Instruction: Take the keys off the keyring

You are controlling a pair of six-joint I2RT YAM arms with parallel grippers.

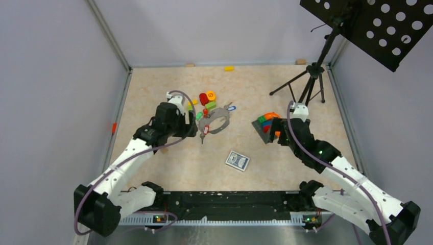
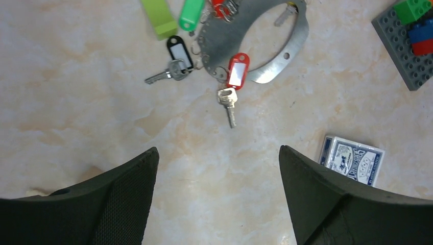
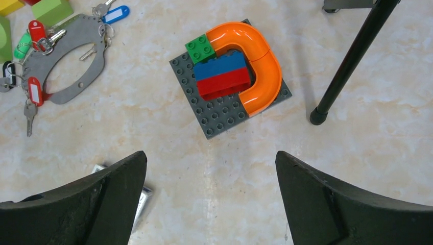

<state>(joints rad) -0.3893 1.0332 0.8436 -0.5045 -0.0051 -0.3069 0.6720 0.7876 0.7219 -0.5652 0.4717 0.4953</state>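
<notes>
Gaping wide, left gripper [image 2: 218,155] and right gripper [image 3: 210,155] hold nothing; keys [image 2: 228,98] cluster along keyring [image 2: 300,38].

One keyring [image 2: 224,38] is counted. Five tags are counted by it: two red [image 2: 237,70], one blue [image 3: 115,13], one green [image 2: 191,14], one black [image 2: 179,51]. Five keys [image 2: 228,102] can be made out. One card box [image 2: 352,161] is seen. One baseplate [image 3: 214,115] is counted, with four pieces on it: one arch [image 3: 265,66], one green block [image 3: 203,48], one blue [image 3: 222,66], one red [image 3: 224,84]. Five loose blocks are counted: one red [image 1: 203,98], one orange [image 1: 211,95], one yellow [image 3: 7,5], two green [image 3: 51,10]. One yellow piece [image 1: 229,68] is seen at the far wall. One stand [image 1: 314,69] is counted.
</notes>
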